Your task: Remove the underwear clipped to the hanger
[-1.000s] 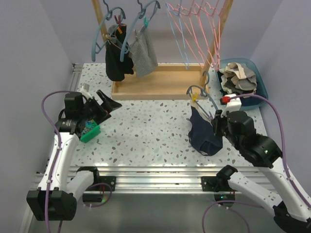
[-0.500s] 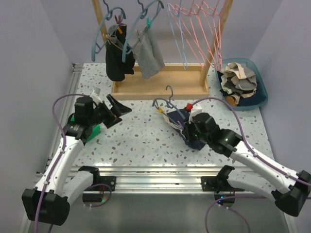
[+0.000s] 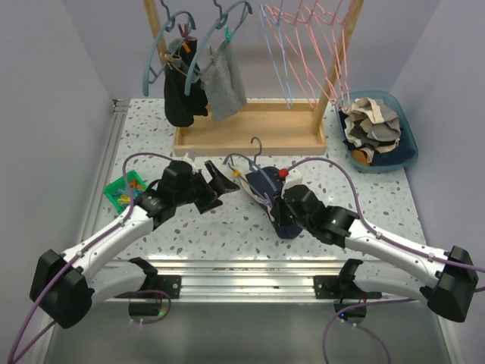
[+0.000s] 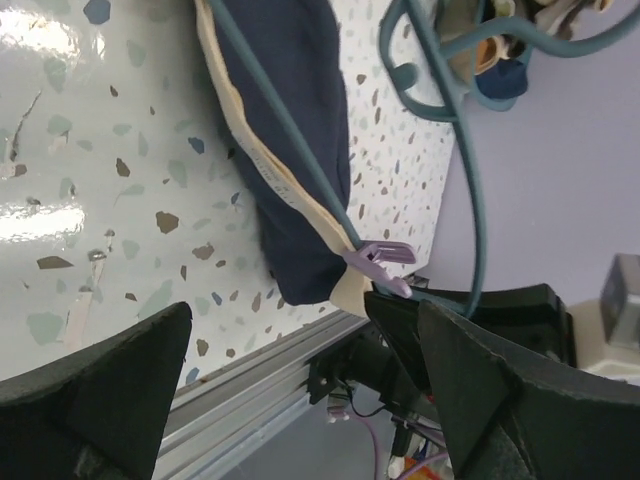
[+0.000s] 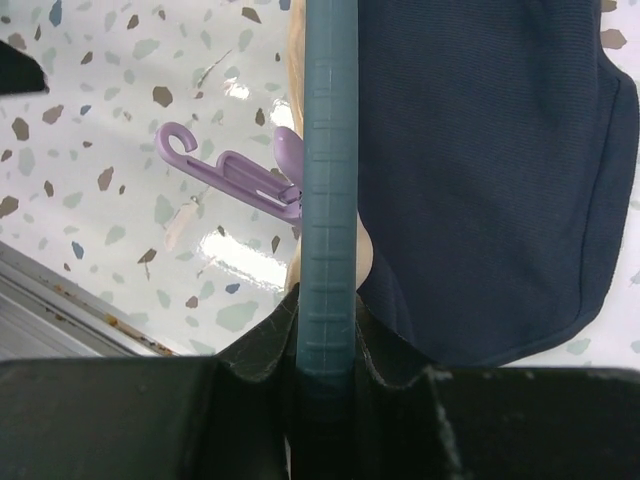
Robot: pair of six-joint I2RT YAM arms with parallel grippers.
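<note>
Underwear [image 5: 480, 150], navy with cream trim, clipped by lilac peg [image 5: 240, 175]; right hand [image 5: 325, 340] grips hanger [image 5: 328, 150]; left hand [image 3: 218, 187] gapes wide.

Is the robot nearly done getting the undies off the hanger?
Not yet. Done: the hanger is off the rack. In hand: the right gripper is shut on it, the open left gripper near the purple clip. Left: the clip pins the navy underwear on.

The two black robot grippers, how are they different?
The left gripper is wide open; the right gripper is shut. The left gripper holds nothing; the right gripper clamps the teal plastic hanger. Both are black and close to the navy blue underwear clipped to it.
</note>
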